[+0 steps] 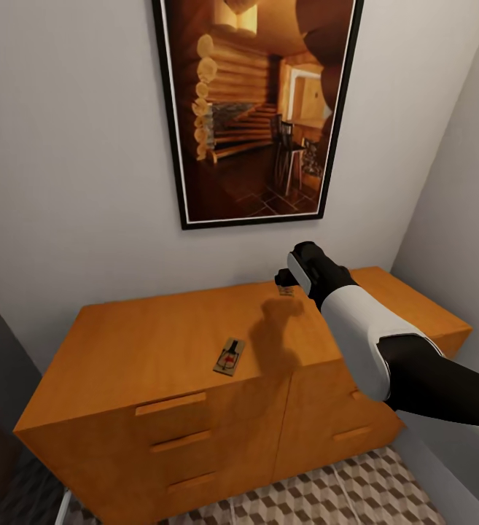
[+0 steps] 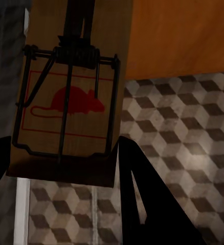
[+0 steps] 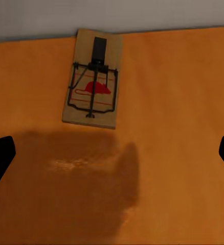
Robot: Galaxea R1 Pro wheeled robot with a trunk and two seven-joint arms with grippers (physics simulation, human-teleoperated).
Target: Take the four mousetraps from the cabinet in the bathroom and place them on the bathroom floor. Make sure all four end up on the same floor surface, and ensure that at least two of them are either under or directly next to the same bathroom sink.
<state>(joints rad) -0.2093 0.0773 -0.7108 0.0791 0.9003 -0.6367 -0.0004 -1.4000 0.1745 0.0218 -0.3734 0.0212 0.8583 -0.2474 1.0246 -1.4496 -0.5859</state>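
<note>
Cabinet (image 1: 159,343) top: mousetrap (image 3: 94,79) | right end effector (image 3: 112,153) spread above | left end effector (image 2: 58,168) clamps mousetrap (image 2: 71,97)

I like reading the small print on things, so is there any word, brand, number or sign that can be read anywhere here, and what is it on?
No readable words or numbers anywhere.
Mousetrap held in the left gripper: a red mouse outline in a red frame, no lettering.
Mousetrap by the wall on the cabinet: same red mouse mark.
Mousetrap near the cabinet's front edge: red mark, too small to make out.
Framed picture: a log-cabin interior, no text.
</note>
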